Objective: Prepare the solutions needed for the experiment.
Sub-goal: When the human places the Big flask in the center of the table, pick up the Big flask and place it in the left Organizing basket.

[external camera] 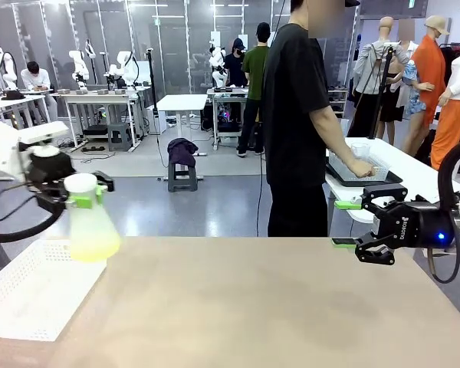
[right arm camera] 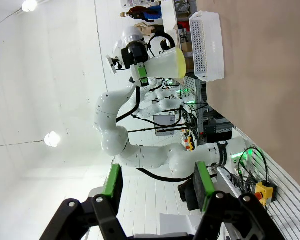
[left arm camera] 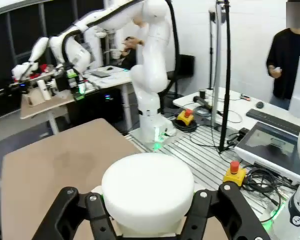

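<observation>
Two claws were at work over the counter. The left claw was clenched on the neck of a frosted conical flask, held upright above the counter's left edge, beside a white perforated basket. The solutions — a small amount of pale yellow-green liquid — sat in the bottom of that flask, off the counter surface. In the left wrist view the left claw showed its black fingers pressed against both sides of the flask, whose round white top lay between them.

The right claw hovered at the right side of the counter, turned sideways, its green-padded fingers spread apart and grasping nothing. The right wrist view showed the right claw with a clear gap between its pads; farther off, rolled sideways, the flask with the yellow-green solutions hung next to the basket.

Across the counter a person in black stood turned to a side table — one hand reaching into a tray there.
</observation>
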{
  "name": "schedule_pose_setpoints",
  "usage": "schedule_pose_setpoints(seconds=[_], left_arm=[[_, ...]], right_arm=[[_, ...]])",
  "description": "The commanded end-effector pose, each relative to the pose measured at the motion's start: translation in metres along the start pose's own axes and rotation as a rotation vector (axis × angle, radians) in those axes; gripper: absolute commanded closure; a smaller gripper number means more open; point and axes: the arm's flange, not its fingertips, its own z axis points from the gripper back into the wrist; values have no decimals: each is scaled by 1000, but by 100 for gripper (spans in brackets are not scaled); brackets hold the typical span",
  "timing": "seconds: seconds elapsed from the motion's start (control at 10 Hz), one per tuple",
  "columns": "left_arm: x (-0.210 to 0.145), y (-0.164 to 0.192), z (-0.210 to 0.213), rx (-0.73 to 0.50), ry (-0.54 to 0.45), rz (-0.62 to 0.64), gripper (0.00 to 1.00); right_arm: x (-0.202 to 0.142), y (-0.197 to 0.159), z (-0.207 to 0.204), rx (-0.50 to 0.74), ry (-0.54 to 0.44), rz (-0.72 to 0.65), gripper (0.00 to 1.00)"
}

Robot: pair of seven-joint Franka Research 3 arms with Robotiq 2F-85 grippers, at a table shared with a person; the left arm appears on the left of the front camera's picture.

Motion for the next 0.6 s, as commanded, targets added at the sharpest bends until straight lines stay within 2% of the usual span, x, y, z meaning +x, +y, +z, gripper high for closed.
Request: schedule_pose_setpoints(seconds=[0.0,0.2,0.5], left_arm=[[1,-35,28,146,-34,-56,81],[-12,-63,71,233,-69,-76,81],[-41,-94,112,276,-109,-86,81]], right_arm=[[-1,0,-1,8,0,0,27],[-1,0,-1,8,0,0,27],[-1,0,-1,8,0,0,27]])
